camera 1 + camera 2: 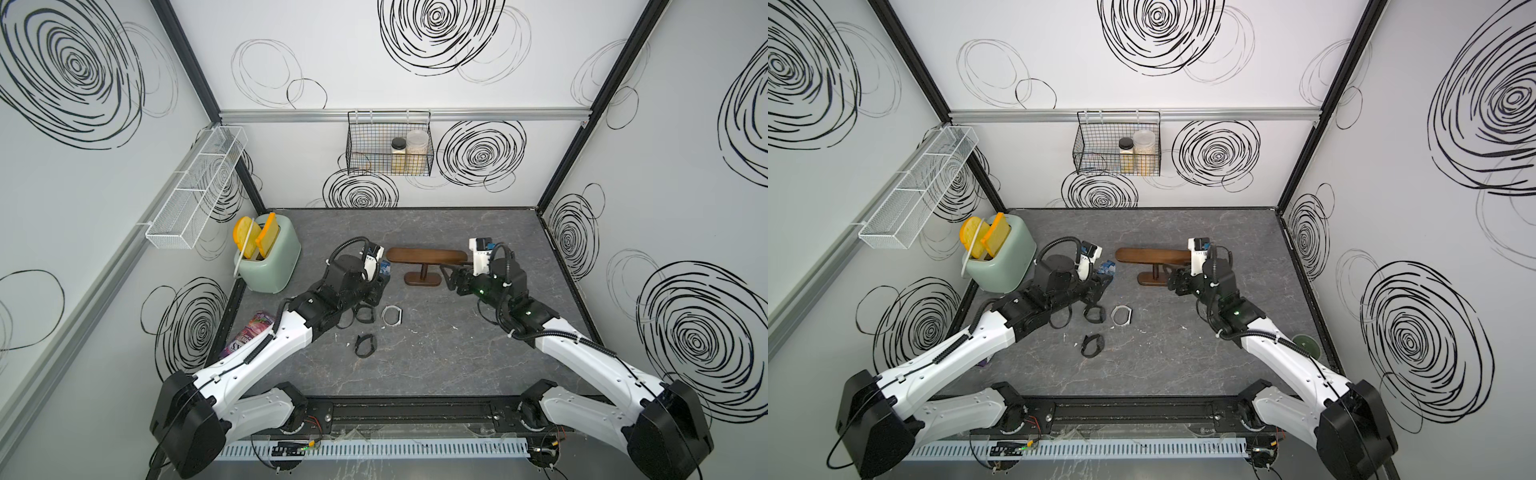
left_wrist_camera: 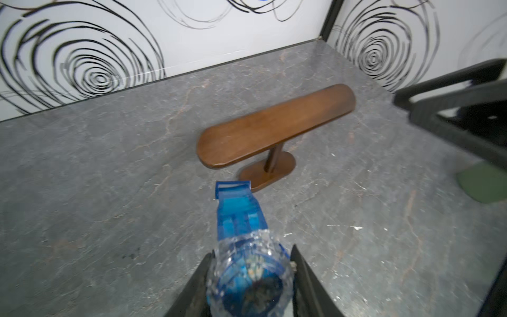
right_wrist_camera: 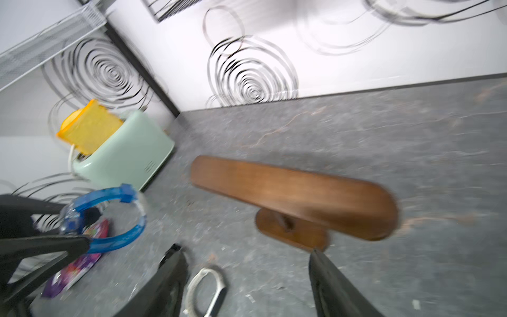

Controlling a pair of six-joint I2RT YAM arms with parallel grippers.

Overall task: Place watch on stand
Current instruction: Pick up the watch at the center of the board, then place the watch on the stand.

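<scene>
— Where is the blue watch (image 2: 248,277)?
— The left fingers (image 2: 194,288) are clamped on it, near one end of the stand (image 2: 274,123).
— And the right fingers (image 3: 332,282)?
— Apart and empty, by the other end.
— What comes next?
— I think the strap loop must slide over the bar.

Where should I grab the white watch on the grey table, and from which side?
Probably from straight above, pinching one side of the white looped watch: it lies as an open ring, its band wall upright, with free space inside and outside.

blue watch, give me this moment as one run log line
left pincer shut on blue watch | right pincer open | stand upright, bare
</scene>
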